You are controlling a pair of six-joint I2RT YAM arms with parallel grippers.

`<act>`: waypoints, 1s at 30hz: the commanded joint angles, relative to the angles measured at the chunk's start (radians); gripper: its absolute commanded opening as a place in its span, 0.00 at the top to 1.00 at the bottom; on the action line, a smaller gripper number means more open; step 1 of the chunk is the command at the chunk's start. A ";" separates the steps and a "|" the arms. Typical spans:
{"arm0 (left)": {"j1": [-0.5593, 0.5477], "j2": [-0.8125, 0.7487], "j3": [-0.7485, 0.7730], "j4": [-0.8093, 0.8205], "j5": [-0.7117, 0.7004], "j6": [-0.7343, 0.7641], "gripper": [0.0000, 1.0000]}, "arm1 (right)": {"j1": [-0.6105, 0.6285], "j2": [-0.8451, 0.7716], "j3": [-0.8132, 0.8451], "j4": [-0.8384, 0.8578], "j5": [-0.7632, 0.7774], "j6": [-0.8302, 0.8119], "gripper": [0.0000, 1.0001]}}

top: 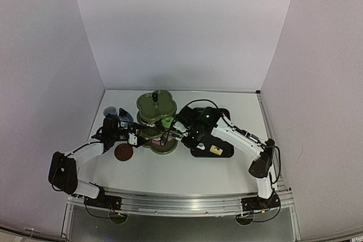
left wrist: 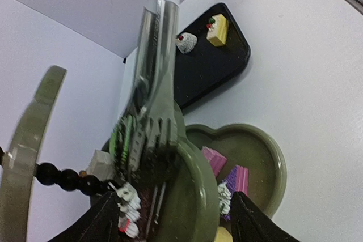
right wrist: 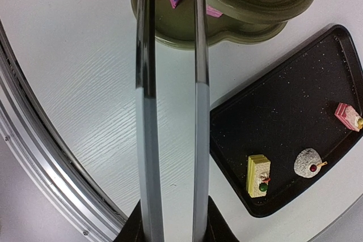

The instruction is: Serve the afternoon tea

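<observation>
Only the right wrist view shows what the right jaws do. They are clenched on the tongs (right wrist: 198,83), whose two blades run forward from between the fingers (right wrist: 214,222) toward the olive-green three-tier stand (right wrist: 187,29). Only the left wrist view shows the tong tips. They lie over a green striped cake (left wrist: 121,140) on the middle tier, ahead of the left jaws; whether they touch it cannot be told. The left jaws are released, spread wide with the middle tier's rim between them and nothing clasped. From above, the two sets of jaws reach the stand from either side, and its top tier hides most of the cakes.

The stand has three tiers. Three cakes lie on the black tray (right wrist: 272,117) to the right of the right jaws: a yellow cake (right wrist: 259,175), a powdered dome cake (right wrist: 309,162) and a pink cake (right wrist: 348,116). The left wrist view catches only two of them. Two pink wedges (left wrist: 212,160) lie in the bottom tier beyond the left jaws. One brown saucer (top: 123,152) sits on the desk (top: 181,174) just beside the left jaws, and a small dark-blue pot (top: 124,115) stands behind them.
</observation>
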 commanded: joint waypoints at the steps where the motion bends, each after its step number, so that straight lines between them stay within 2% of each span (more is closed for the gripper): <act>1: -0.079 -0.005 0.093 0.063 -0.006 -0.267 0.26 | -0.006 -0.002 0.014 0.008 -0.020 0.004 0.75; 7: -0.169 0.069 0.162 0.072 -0.090 -0.396 0.27 | -0.011 -0.004 0.010 0.009 -0.029 0.003 0.73; 12: -0.186 0.090 0.168 0.065 -0.099 -0.376 0.32 | -0.016 -0.014 -0.006 0.008 -0.025 0.003 0.73; 30: -0.190 0.053 0.154 0.015 -0.135 -0.329 0.34 | -0.019 -0.104 -0.065 0.008 0.004 0.029 0.72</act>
